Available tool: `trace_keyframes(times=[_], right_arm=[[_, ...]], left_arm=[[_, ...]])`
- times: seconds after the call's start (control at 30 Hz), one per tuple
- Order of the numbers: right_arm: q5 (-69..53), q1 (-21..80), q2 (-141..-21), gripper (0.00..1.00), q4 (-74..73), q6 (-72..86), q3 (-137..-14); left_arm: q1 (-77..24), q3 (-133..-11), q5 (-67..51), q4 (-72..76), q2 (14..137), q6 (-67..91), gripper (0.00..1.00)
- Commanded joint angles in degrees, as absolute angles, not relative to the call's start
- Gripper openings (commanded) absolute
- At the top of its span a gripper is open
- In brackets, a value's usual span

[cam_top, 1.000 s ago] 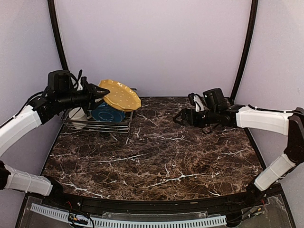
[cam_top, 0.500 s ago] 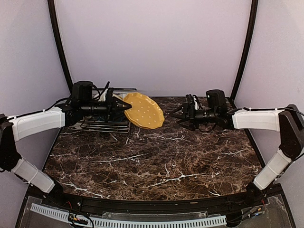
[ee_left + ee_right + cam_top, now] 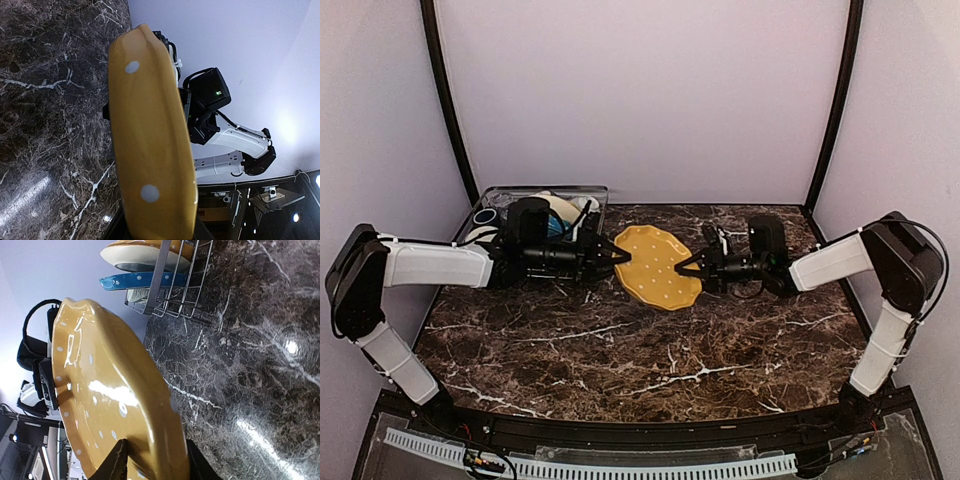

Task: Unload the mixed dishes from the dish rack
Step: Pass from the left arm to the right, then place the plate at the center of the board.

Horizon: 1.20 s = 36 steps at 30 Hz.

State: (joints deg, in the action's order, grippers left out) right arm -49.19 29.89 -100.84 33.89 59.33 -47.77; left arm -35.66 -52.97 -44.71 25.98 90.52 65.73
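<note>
Both arms are reaching level inward, meeting at a yellow plate [image 3: 658, 266].
Left tool [image 3: 613, 256] is pinching its rim; right tool [image 3: 697, 268] is straddling the opposite rim, grip unclear.

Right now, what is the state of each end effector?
Left end effector: closed on the yellow plate, at one rim.
Right end effector: closing on the same plate, at the opposite rim.

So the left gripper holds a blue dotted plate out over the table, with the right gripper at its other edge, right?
The colour is wrong: the top view shows the left gripper holding a yellow plate out over the table, with the right gripper at its other edge. The blue plate sits in the dish rack.
</note>
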Motion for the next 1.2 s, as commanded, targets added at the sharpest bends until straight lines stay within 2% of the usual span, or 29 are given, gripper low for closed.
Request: trace_keyframes(times=[0.0,0.13,0.2,0.23,0.27,0.3,0.33,0.37,0.4,0.43,0.47,0.53,0.6,0.83,1.17], right_arm=[[-51.38,29.54,-99.49,0.25,43.77,61.85,-43.55],[-50.66,29.19,-97.15,0.01,44.75,61.3,-41.05],[-50.58,28.89,-95.91,0.0,46.19,61.38,-39.7],[-50.37,28.77,-95.29,0.0,47.23,61.53,-38.84],[-50.0,28.62,-94.65,0.0,48.22,61.64,-38.01],[-49.71,28.53,-94.15,0.0,49.03,61.74,-37.29],[-49.47,28.36,-93.64,0.0,49.49,61.82,-36.72],[-49.34,28.06,-93.16,0.0,49.52,61.79,-36.33],[-49.17,27.73,-92.64,0.0,49.56,61.8,-35.85],[-49.07,27.28,-91.99,0.0,49.53,61.72,-35.36],[-49.05,26.78,-91.26,0.0,49.15,61.52,-34.63],[-48.77,25.6,-89.4,0.0,47.72,60.36,-33.6],[-48.26,24.27,-87.16,0.0,44.61,58.4,-32.45],[-39.4,16.93,-76.66,0.0,19.42,46.69,-31.36],[-31.74,3.72,-63.25,0.0,4.91,43.97,-25.65]], left_arm=[[-35.95,-53.31,-46.7,37.29,87.75,65.44,0.01],[-35.95,-52.33,-46.53,36.08,87.16,64.02,0.01],[-35.95,-52.31,-45.76,33.31,87.0,61.7,0.01],[-35.95,-52.43,-45.07,31.46,86.74,60.34,0.05],[-35.95,-52.81,-43.04,26.19,86.48,56.92,0.19],[-35.95,-52.99,-41.74,20.76,85.89,55.44,0.27],[-35.95,-53.26,-39.17,18.16,85.28,52.8,0.45],[-35.95,-53.35,-38.13,14.03,85.0,51.58,0.53],[-35.95,-53.42,-36.38,12.55,84.38,49.79,0.68],[-35.95,-53.38,-35.68,10.24,83.98,49.02,0.76],[-35.95,-53.12,-34.54,9.47,83.09,47.78,0.89],[-35.95,-52.79,-33.31,7.98,81.46,46.14,0.98],[-35.95,-53.28,-31.19,4.4,79.89,43.73,0.99],[-35.95,-55.25,-21.93,-8.61,73.45,35.02,0.99],[-35.95,-56.07,-16.23,-14.63,64.82,27.11,0.99]])
